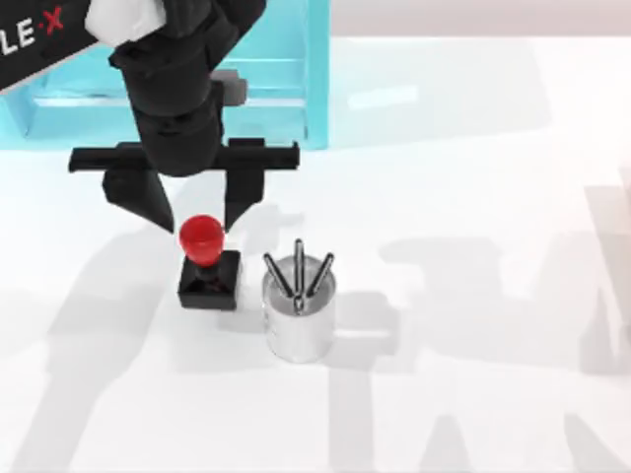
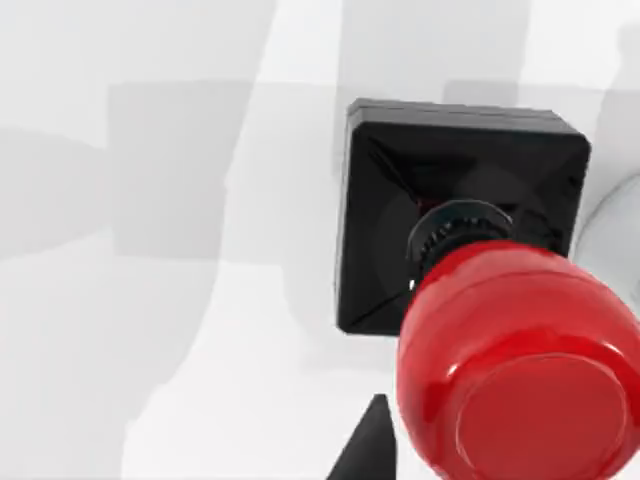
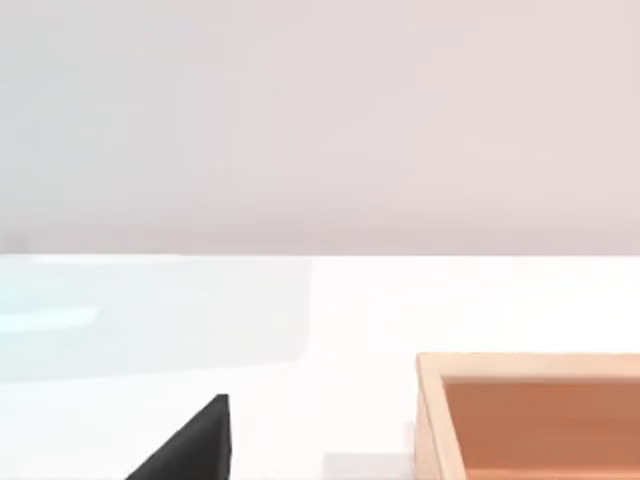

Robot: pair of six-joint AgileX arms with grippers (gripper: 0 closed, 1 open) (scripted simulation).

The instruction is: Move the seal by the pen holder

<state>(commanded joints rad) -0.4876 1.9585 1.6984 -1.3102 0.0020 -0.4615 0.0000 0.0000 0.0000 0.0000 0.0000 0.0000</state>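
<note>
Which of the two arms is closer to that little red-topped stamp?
The left. Its gripper hangs directly over the seal, jaws open either side of the red knob. The right gripper is off elsewhere, beside a wooden box.

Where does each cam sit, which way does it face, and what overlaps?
Top view: above the table, looking down; left arm with open left gripper around the seal, pen holder beside it.
Left wrist view: on the left arm, looking down close at the seal; one fingertip shows.
Right wrist view: on the right arm, facing low across the table toward a wooden box; a dark fingertip shows.
Shared: top and left wrist views both hold the seal.
</note>
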